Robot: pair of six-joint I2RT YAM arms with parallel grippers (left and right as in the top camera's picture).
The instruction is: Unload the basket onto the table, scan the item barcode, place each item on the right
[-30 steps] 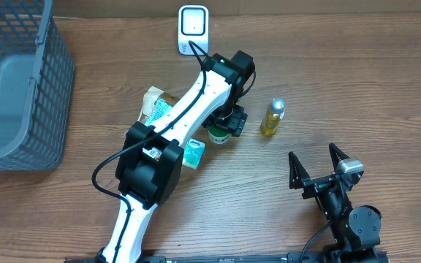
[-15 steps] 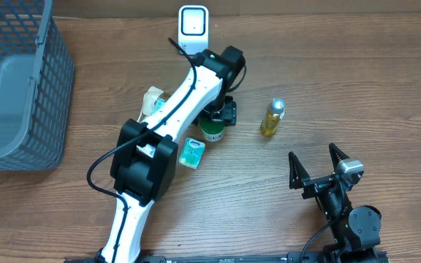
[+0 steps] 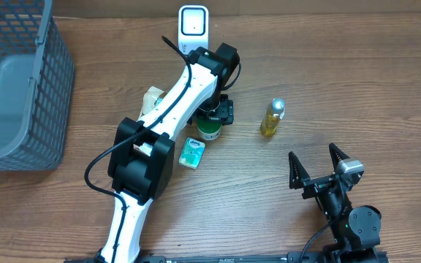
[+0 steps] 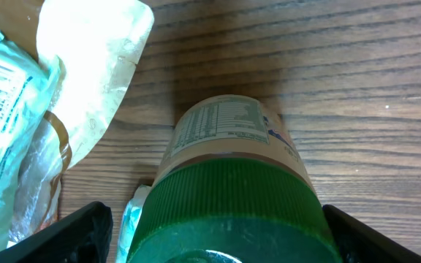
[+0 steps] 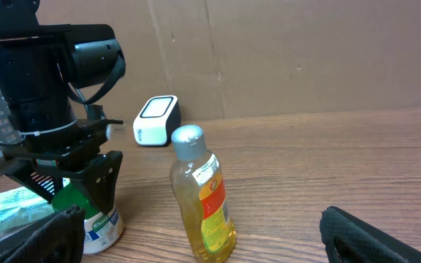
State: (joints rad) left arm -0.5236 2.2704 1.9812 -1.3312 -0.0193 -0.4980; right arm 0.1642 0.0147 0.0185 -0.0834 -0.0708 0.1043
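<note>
A jar [image 3: 209, 131] with a green ribbed lid and a white printed label [image 4: 221, 124] stands upright on the wooden table. My left gripper [image 3: 216, 117] hangs straight over it, open. Its black fingers [image 4: 79, 234] sit on either side of the lid with a small gap on the left side only. The right wrist view shows the same jar [image 5: 97, 223] under those fingers. The white barcode scanner [image 3: 193, 28] stands at the back of the table, behind the jar. My right gripper [image 3: 317, 166] rests open and empty near the front right.
A yellow liquid bottle [image 3: 272, 118] with a silver cap stands right of the jar. A crinkled bag [image 3: 152, 102] and a small teal pack [image 3: 192, 153] lie to the jar's left. A grey mesh basket [image 3: 13, 80] fills the far left.
The left arm has swung slightly left and back, the jar shifting with it. Its jaws have widened around the lid. The right arm has not moved.
</note>
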